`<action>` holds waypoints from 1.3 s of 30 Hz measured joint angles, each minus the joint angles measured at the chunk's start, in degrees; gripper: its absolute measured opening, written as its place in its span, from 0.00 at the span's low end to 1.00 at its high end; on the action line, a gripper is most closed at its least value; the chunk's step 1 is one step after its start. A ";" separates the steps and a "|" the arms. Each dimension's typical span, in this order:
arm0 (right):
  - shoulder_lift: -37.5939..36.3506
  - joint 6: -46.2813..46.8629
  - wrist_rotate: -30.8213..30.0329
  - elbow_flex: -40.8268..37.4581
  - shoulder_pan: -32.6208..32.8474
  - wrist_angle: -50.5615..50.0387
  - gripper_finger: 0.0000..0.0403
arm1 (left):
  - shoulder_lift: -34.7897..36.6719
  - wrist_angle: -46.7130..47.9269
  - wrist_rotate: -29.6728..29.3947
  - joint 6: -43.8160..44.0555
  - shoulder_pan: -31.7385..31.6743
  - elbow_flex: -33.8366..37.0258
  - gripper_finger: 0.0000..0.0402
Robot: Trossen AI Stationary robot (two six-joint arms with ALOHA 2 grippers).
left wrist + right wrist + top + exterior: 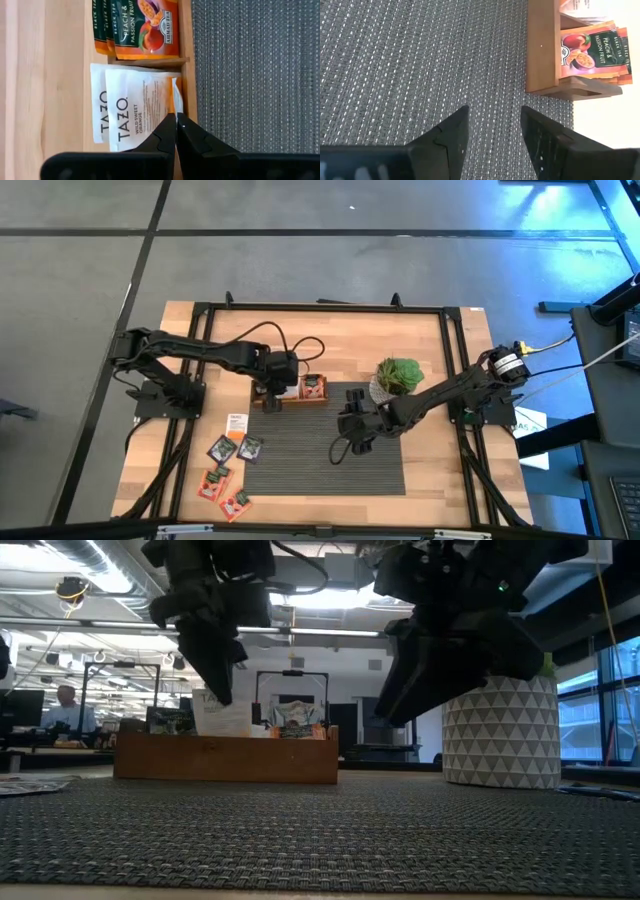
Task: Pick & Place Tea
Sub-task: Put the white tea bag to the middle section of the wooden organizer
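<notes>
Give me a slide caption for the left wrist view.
Left gripper, shut, poised over white Tazo sachets in the wooden tray, beside orange peach sachets.

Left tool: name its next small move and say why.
Probably open and let go of the white sachet in the wooden tray. The left tool is shut on a white Tazo sachet above the white bags already filed in the tray.

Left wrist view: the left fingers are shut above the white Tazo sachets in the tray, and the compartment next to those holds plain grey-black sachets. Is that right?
Not quite. In the left wrist view the left gripper is shut over the white Tazo sachets in the wooden tray, but the neighbouring compartment holds orange peach and passion fruit sachets, not plain grey-black ones.
</notes>
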State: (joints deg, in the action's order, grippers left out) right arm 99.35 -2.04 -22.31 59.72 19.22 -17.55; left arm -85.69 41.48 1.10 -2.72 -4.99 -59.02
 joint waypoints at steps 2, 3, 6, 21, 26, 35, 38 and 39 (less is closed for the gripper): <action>0.00 0.19 0.00 -0.05 0.00 0.01 0.44 | -0.31 -0.05 -0.06 -0.02 0.00 0.00 0.01; 0.00 0.26 0.00 -0.14 0.00 0.08 0.44 | -0.43 -0.12 -0.07 -0.01 0.00 0.00 0.01; 0.02 0.27 0.00 -1.17 0.00 0.44 0.44 | -0.85 -0.22 -0.07 -0.02 0.00 0.00 0.01; 0.04 0.28 -0.02 -3.80 0.00 4.09 0.44 | -1.36 -0.48 -0.04 -0.11 0.11 0.00 0.09; 0.04 0.15 -0.02 -3.80 0.00 4.09 0.44 | -1.36 -2.07 -0.07 -0.11 0.12 0.00 0.20; 0.04 0.04 -0.04 -3.82 0.00 4.09 0.44 | -2.50 -5.26 -2.82 -3.58 -0.04 -0.03 0.29; 0.04 0.04 -0.04 -3.82 0.00 4.16 0.44 | -3.74 -6.39 -6.52 -3.58 -0.04 -0.09 0.29; 0.04 0.02 -0.04 -3.83 0.00 4.27 0.44 | -4.52 -6.49 -7.02 -3.61 -0.07 -0.09 0.29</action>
State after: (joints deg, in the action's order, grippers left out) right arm 99.39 -2.02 -22.35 55.90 19.22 -13.28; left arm -90.20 34.99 -5.91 -6.33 -5.06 -59.11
